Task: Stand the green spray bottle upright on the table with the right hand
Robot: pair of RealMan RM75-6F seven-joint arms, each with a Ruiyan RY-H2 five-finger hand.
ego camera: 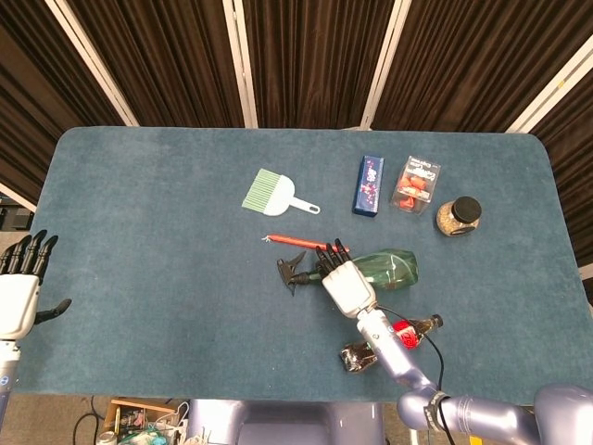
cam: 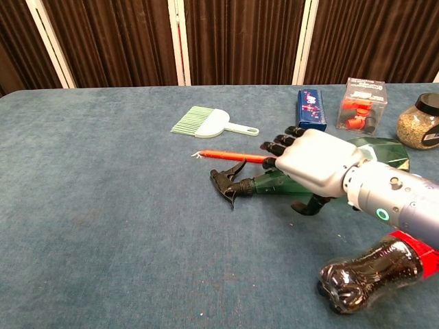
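Right hand (cam: 317, 164) lies palm-down over the neck end of the green spray bottle (ego camera: 389, 267), fingers stretched toward the far side, thumb (cam: 310, 206) hooked under on the near side; whether it's actually gripping or just resting there, can't tell. Bottle is on its side mid-table, black trigger head (cam: 228, 182) pointing to the robot's left, fat translucent base sticking out past the wrist. A red candle (cam: 236, 157) lies just beyond the fingertips, v. close. Dark cola bottle (cam: 374, 274) w/ red label lies near the front edge, beside the forearm. Further back: small green brush (ego camera: 275, 194), blue box (ego camera: 370, 184), clear box w/ red bits (ego camera: 417, 183), jar w/ black lid (ego camera: 459, 215), all well apart from the hand. Left hand (ego camera: 20, 295) hangs open off the table's left edge, fingers apart, holding nothing. Lots of bare blue felt table (ego camera: 148, 232) to the left and front-left. Dark curtains w/ white rails behind.
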